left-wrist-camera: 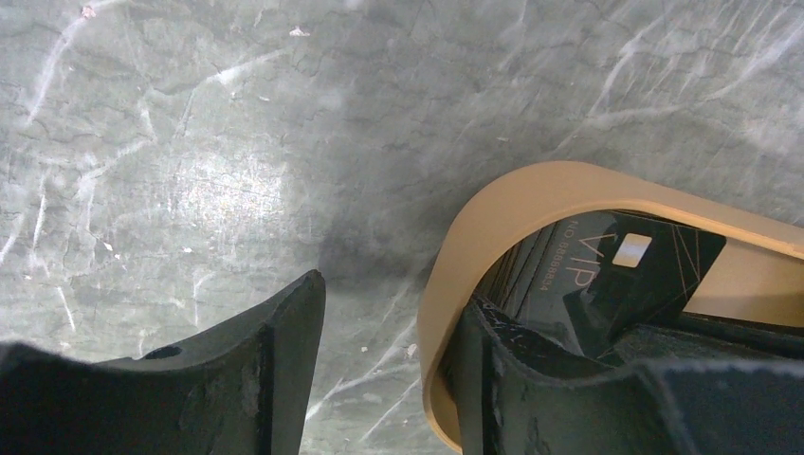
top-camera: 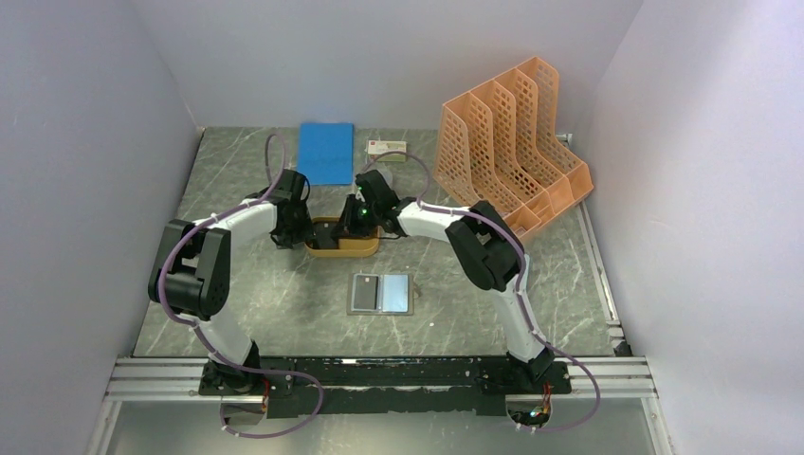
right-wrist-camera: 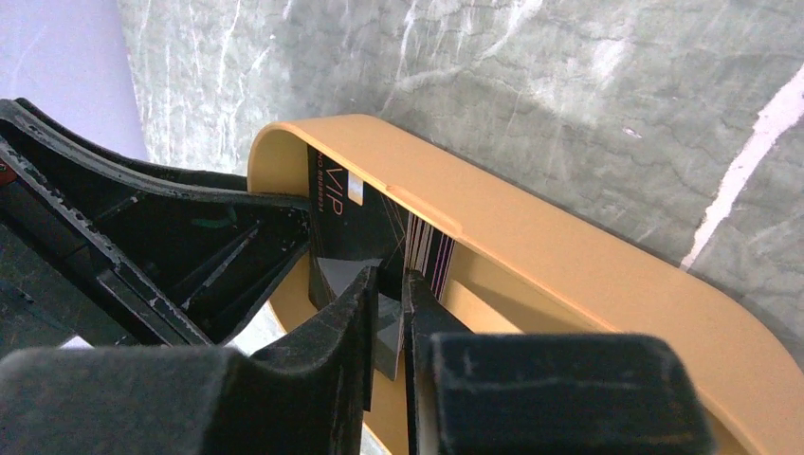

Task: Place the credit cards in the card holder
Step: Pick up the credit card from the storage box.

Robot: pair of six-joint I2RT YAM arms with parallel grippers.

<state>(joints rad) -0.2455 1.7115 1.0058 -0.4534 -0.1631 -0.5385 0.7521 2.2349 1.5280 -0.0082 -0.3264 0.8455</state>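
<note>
Black credit cards [left-wrist-camera: 626, 270] stand on edge in an orange oval tray [top-camera: 343, 252]; one reads VIP [right-wrist-camera: 346, 218], and a striped one [right-wrist-camera: 429, 254] sits behind it. My right gripper [right-wrist-camera: 391, 280] reaches into the tray from the right and is shut on the lower edge of a black card. My left gripper [left-wrist-camera: 393, 294] is open and straddles the tray's left rim [left-wrist-camera: 531, 190], one finger [left-wrist-camera: 284, 351] outside over the table and the other inside against the wall. The card holder [top-camera: 381, 294] lies opened flat in front of the tray, grey on its left half and bluish on its right.
A blue notebook [top-camera: 325, 152] lies behind the tray. A small white card or box [top-camera: 387, 147] sits beside the notebook. An orange perforated file rack [top-camera: 512, 142] stands at the back right. Walls close in the grey marbled table [top-camera: 284, 313] on three sides.
</note>
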